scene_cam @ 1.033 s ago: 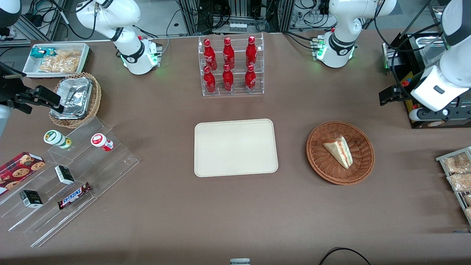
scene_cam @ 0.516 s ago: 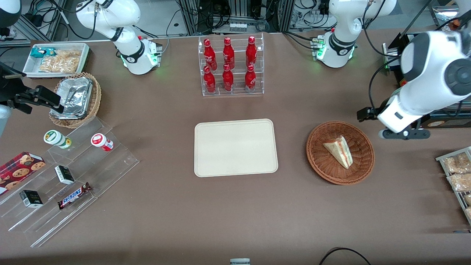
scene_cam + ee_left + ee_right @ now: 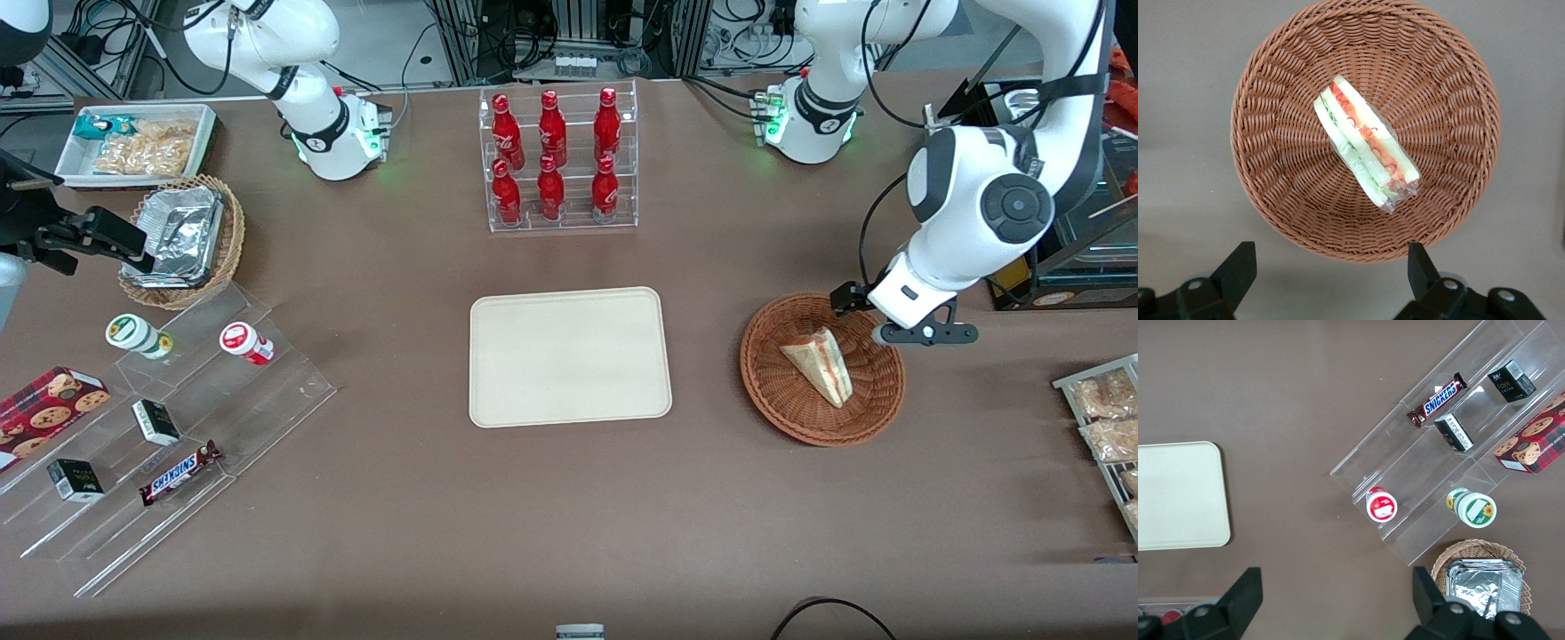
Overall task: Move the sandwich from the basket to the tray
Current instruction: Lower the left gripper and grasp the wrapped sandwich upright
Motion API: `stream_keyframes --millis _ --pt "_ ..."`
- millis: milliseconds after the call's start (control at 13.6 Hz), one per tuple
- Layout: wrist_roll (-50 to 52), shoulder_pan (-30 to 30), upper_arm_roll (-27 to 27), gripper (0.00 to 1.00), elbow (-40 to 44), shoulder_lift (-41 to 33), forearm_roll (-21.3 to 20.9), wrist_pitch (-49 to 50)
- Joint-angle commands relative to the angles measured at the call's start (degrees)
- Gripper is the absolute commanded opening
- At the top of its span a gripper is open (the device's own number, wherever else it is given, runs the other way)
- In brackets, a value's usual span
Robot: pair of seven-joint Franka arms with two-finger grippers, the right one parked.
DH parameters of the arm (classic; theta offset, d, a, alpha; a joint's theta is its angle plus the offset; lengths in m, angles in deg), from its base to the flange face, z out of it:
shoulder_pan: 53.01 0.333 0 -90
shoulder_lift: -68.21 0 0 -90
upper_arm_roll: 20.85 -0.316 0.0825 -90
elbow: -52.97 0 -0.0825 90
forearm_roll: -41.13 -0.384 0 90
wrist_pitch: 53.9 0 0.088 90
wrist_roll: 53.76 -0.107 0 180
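The sandwich [image 3: 822,363], a wrapped triangular wedge, lies inside the round reddish-brown basket [image 3: 773,400], toward the working arm's end of the table. The wrist view looks straight down on the sandwich [image 3: 1365,150], its red, green and cream layers showing, in the basket [image 3: 1285,167]. My left gripper [image 3: 898,318] hovers over the basket's rim, on the edge farther from the front camera. The gripper [image 3: 1330,267] is open, with nothing between its fingers, above the rim. The cream tray [image 3: 569,356] lies flat at the table's middle, with nothing on it.
A clear rack of red bottles [image 3: 560,160] stands farther from the front camera than the tray. Toward the parked arm's end are a tan basket with foil containers [image 3: 182,240], a white bin [image 3: 133,142] and a clear stepped shelf of snacks [image 3: 169,418]. Packets [image 3: 1107,427] lie beside the reddish-brown basket.
The left arm has swung in from the working arm's end of the table toward the basket. Its gripper now hangs over the basket's rim. The sandwich has not moved.
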Motion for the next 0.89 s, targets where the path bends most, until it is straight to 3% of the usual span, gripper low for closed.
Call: stream_keyframes --millis 0,369,811 --pt "6.9 -0.3 -0.1 1.0 -2.2 -1.4 1.3 -2.5" --pt "29.1 -0.3 2.7 1.0 -3.1 0.7 1.3 -7.0" --pt "45.5 -0.3 4.0 1.0 -3.0 4.5 1.3 -12.0"
